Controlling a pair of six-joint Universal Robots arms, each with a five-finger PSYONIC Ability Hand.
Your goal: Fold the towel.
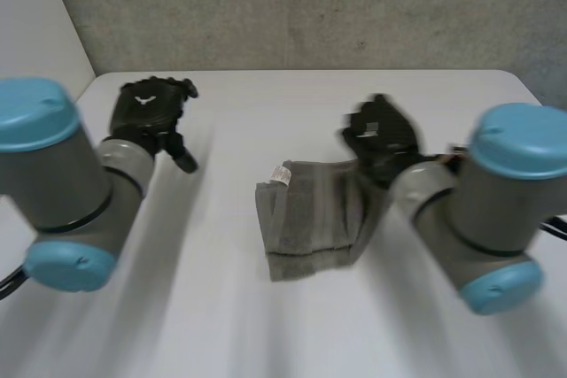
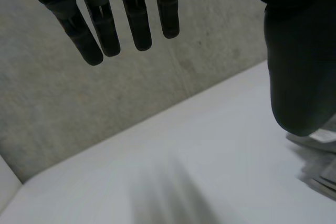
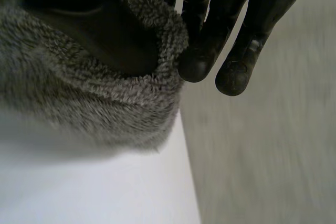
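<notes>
Grey terry towel (image 1: 314, 219), partly folded into a rough rectangle, lies on the white table (image 1: 221, 316) with one side under the right hand (image 1: 383, 135). A small white label (image 1: 282, 173) sits at the towel corner away from that hand.

Right hand: thumb (image 3: 89, 30) pressed into the pile, fingertips (image 3: 197, 64) curled against the rolled edge from the other side. That is a narrow pinch on the towel's edge.

Left hand (image 1: 151, 112): well apart from the towel, above bare table. Its fingers (image 2: 136, 30) are straight and spread, holding nothing. A bit of towel edge shows just past its thumb.

Risks, as judgement:
- The pinch takes only the lip of a thick, soft edge. It could slip out on a lift, and the layers would drop and the fold come undone.
- Nothing pins the side away from the right hand. A one-handed pull may drag the whole towel over the smooth top instead of folding it.
- The layers look uneven and the edges are not lined up, so the next fold could come out skewed.

Surface: plain white, smooth, matte table under both hands. Room: rough grey concrete-looking wall (image 1: 292, 6) beyond the table's far edge, past both hands, with a lighter panel beside the left arm.
</notes>
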